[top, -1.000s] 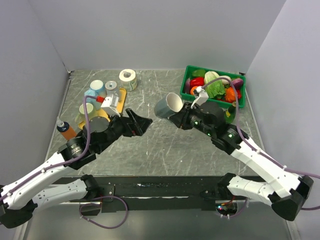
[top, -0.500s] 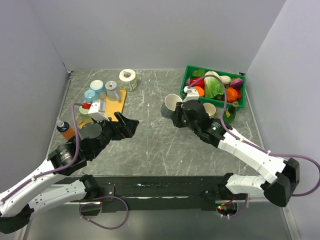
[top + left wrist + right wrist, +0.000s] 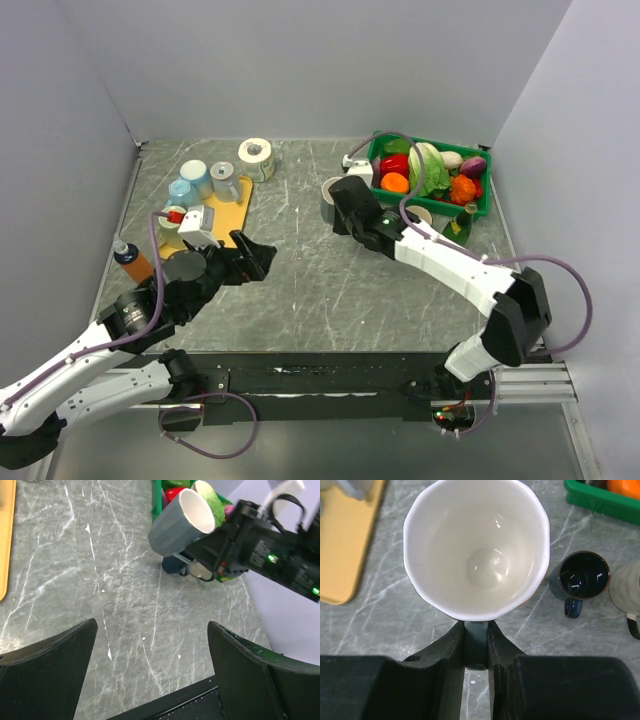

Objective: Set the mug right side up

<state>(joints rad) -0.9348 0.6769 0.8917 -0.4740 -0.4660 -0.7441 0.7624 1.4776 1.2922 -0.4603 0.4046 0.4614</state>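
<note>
A grey marbled table (image 3: 300, 290) is lying between pale walls, with a green crate (image 3: 487, 190) of toy vegetables sitting at its far right. Over the past second the right arm has been reaching out and rolling its wrist. The grey mug (image 3: 333, 200), which a second ago was lying over on its side in the grip, is now pointing its white mouth mostly upward, just beside the crate's near-left corner. That suggests the turn is largely made, with levelling and setting down probably still to come.

The right gripper (image 3: 476, 640) is pinching narrowly closed on the mug's handle, just under the rim. The left gripper (image 3: 152, 630) is gaping wide with nothing in it, and it has been drawing back toward its own side.

The right wrist view is looking straight down into the glazed bowl of the mug, with a small dark blue cup (image 3: 580, 580) standing on the table beyond it. It is giving no sense of height or lean. The left wrist view is supplying that: from the side, the mug is hanging clear of the table and tipping its mouth away to the upper right.
</note>
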